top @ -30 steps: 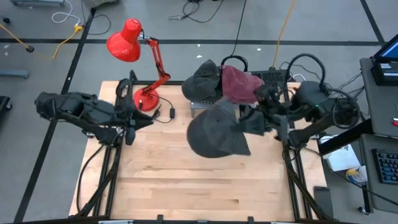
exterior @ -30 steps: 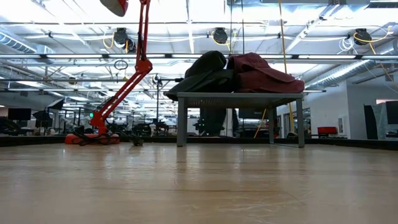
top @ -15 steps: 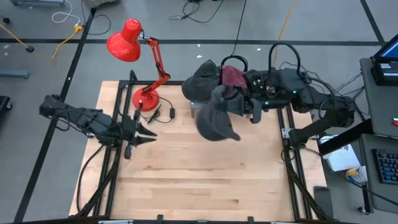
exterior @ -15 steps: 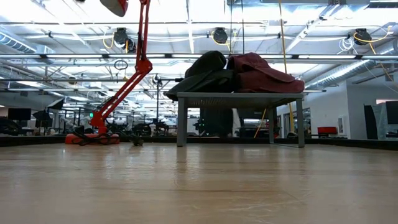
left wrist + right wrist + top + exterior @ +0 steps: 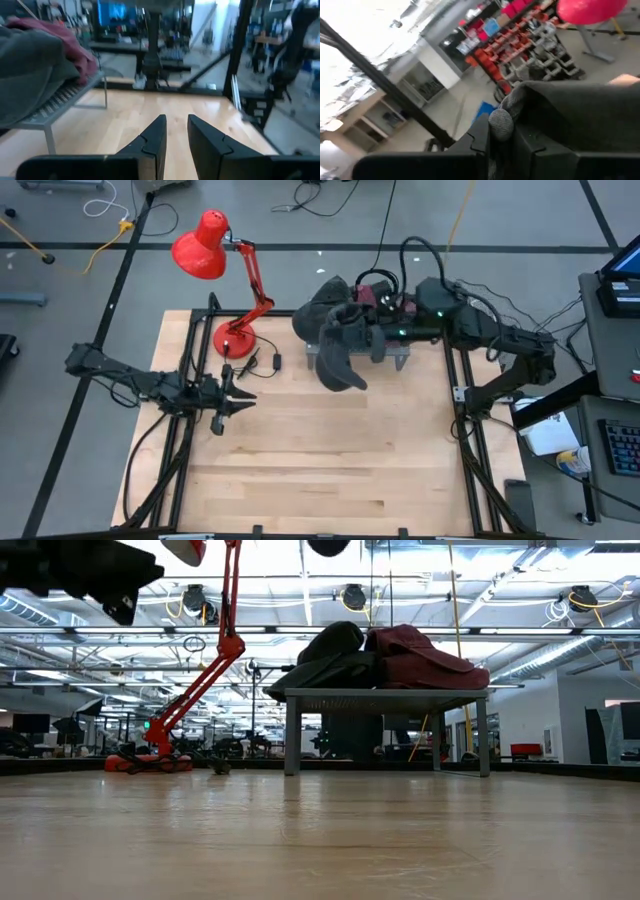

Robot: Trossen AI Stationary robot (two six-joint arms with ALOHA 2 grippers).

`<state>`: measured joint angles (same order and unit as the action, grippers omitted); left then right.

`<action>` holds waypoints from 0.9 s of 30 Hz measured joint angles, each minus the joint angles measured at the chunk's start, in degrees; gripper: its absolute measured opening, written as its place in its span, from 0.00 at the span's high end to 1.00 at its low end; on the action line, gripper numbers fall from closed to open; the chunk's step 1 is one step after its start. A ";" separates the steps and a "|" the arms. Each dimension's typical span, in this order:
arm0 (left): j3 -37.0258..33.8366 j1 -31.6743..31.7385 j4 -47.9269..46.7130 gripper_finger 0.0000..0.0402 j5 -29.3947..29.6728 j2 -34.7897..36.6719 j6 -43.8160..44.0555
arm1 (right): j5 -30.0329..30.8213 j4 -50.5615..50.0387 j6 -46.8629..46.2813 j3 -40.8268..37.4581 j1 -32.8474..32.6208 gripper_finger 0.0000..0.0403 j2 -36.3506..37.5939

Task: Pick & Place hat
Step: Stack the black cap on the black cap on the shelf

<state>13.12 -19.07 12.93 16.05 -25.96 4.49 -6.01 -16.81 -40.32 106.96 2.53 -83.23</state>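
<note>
- Dark grey fabric is what you carry: in the high view your right gripper [image 5: 372, 346] is clamped on a grey hat [image 5: 340, 352], which hangs in the air at the front edge of the small metal rack [image 5: 400, 361]. A second dark hat [image 5: 322, 305] and a maroon hat [image 5: 372, 295] already lie on that rack. The carried hat's long axis runs roughly from the rack toward the table's front, its rounded end drooping forward and low. Your left gripper [image 5: 232, 397] waits over the wooden table [image 5: 300, 470], near the red lamp [image 5: 215, 255], well apart from the hats.
- The low view shows the rack with the two hats piled on top; the carried hat is only a dark shape at the top edge.
- The left wrist view shows your left fingers [image 5: 152, 140] parted, holding nothing.
- The right wrist view shows your right fingers [image 5: 485, 135] pinching the grey fabric.
- I judge you're mid-carry; next, bring the hat over the rack, lower it, then let go.
</note>
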 joint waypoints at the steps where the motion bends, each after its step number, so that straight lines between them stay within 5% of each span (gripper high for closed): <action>1: -1.54 0.41 2.44 0.80 -0.08 0.68 0.01 | 0.04 -0.97 0.58 1.39 0.30 0.93 -0.94; 14: -12.28 5.00 11.13 0.80 -2.81 7.23 0.42 | -0.13 -12.83 10.41 28.16 7.99 0.93 -15.70; 27: -12.28 12.47 -0.97 0.80 -11.32 16.24 0.60 | -1.61 -12.86 11.23 27.58 17.56 0.93 -18.76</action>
<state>0.84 -6.60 11.96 4.73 -9.72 5.09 -7.63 -29.66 -29.09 134.54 20.09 -101.99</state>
